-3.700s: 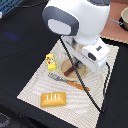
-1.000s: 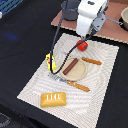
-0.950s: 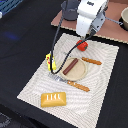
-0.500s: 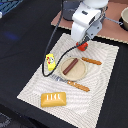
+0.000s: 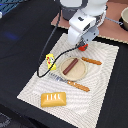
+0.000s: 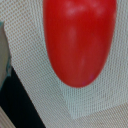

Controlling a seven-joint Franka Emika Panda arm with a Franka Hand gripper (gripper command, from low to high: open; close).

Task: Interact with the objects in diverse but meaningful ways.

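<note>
In the exterior view, we note the arm over the red tomato (image 5: 82, 47) at upper centre; the fingers are open. The sausage (image 5: 70, 66) lies on the tan plate (image 5: 80, 75), and the bread loaf (image 5: 53, 99) at lower left. In the wrist view, the tomato (image 6: 77, 40) fills the frame above the woven mat (image 6: 95, 97).

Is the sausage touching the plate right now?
Touching. The exterior view shows the sausage lying flat across the plate, inside its rim.
</note>
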